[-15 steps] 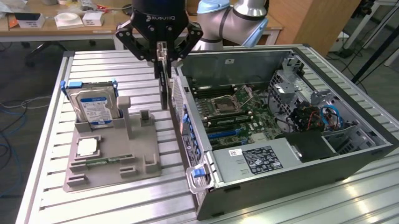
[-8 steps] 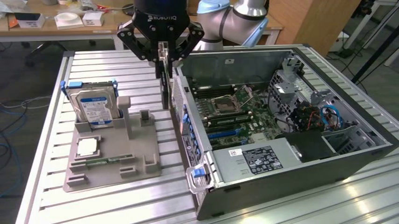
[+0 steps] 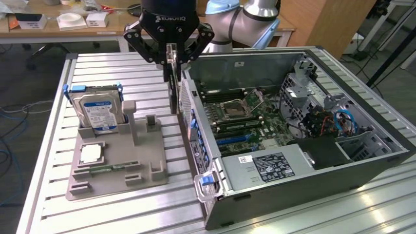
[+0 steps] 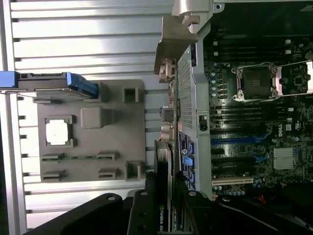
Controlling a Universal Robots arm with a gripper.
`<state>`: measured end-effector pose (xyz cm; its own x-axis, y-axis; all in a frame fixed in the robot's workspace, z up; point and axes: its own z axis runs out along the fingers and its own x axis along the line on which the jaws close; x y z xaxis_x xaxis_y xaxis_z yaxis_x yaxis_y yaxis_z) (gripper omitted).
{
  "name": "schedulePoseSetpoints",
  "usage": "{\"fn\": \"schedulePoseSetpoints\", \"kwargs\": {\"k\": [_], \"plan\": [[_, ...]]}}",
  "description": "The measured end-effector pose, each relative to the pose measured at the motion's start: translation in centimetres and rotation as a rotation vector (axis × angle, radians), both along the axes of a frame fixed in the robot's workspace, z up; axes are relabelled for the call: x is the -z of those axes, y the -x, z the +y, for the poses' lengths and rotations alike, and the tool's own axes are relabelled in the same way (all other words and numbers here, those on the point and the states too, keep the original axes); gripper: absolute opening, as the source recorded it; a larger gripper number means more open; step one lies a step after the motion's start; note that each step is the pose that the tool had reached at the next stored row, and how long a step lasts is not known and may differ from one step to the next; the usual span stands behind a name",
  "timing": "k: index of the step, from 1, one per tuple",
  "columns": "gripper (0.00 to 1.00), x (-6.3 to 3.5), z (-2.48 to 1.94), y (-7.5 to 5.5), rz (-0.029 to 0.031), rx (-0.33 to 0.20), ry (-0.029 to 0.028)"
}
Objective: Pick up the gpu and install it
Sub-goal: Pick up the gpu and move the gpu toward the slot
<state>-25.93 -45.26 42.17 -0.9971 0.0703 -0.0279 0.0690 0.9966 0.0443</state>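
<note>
**Exterior view.** My tool (image 3: 171, 61) is clamped on the top edge of the gpu (image 3: 173, 90). The card hangs upright and edge-on above the counter (image 3: 52, 195), between the tray (image 3: 117, 170) and the outer wall of the open case (image 3: 305, 165). It sits just beside that wall and is not over the board (image 3: 254, 117).

I grip only a narrow strip of a thin card. I judge that a knock against the case rim could twist it in my jaws, and the connector edge would then meet its socket askew.

The counter is ribbed aluminium. The tray is matt grey plastic with blocky pockets, and the drive (image 3: 97, 109) stands upright in one of them. The case wall is perforated sheet steel.

**Wrist view.** Looking along the card, my tool (image 4: 164, 215) presses on both faces of the gpu (image 4: 164, 171), which is a slim dark slab. At its far end the bracket (image 4: 172, 46) is bent silver metal, lying close to the case wall (image 4: 193, 98). I cannot tell whether they touch.

That bracket is what I would worry about, because its lip could catch the wall and lever the card. The slots (image 4: 239, 139) are long, narrow, blue and black plastic, and they would forgive little tilt.
</note>
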Motion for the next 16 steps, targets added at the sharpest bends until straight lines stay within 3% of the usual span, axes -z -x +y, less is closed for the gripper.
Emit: {"fn": "schedulePoseSetpoints", "kwargs": {"k": [16], "plan": [[0.26,0.00,0.02,-0.39,0.0000,0.000,0.0000]]}}
